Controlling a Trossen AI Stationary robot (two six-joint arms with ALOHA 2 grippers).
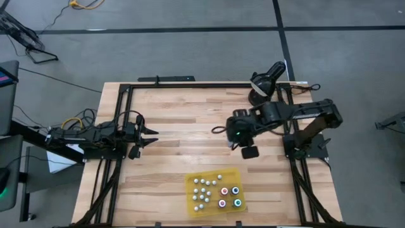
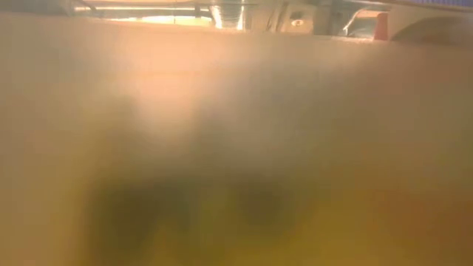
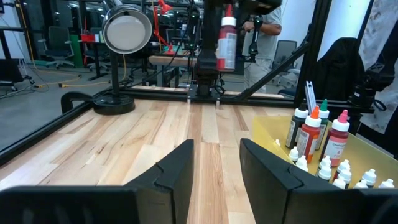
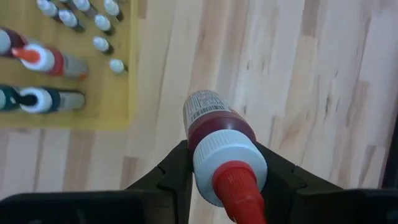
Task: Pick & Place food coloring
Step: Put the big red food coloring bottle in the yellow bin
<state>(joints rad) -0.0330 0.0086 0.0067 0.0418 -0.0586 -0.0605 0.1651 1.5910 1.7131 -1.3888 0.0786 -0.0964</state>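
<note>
A yellow tray (image 1: 190, 183) lies near the table's front edge and holds several small white-capped food coloring bottles (image 1: 204, 188) and a few larger bottles (image 3: 314, 134) standing upright. My right gripper (image 4: 224, 171) hangs above the bare wood, on the far side of the tray (image 4: 93, 119), shut on a red food coloring bottle (image 4: 216, 127) with a white collar and a red tip. From the left wrist view this bottle (image 3: 227, 46) shows well above the table. My left gripper (image 3: 216, 168) waits open at the table's left side (image 1: 150, 136), pointing level. My right gripper pinches the red bottle between its two fingers at the white collar (image 4: 214, 155), just under the red tip. The fingers come from above, slanting steeply down. The bottle hangs upright below them, its bottom toward the table, lifted clear of wood and tray.
A black stand with a round head (image 1: 266, 82) sits at the table's far edge, also shown in the left wrist view (image 3: 127, 31). Black frame rails (image 1: 117, 126) run along the table's sides. A person (image 3: 264, 25) stands beyond the table's right side. The low view is blurred out.
</note>
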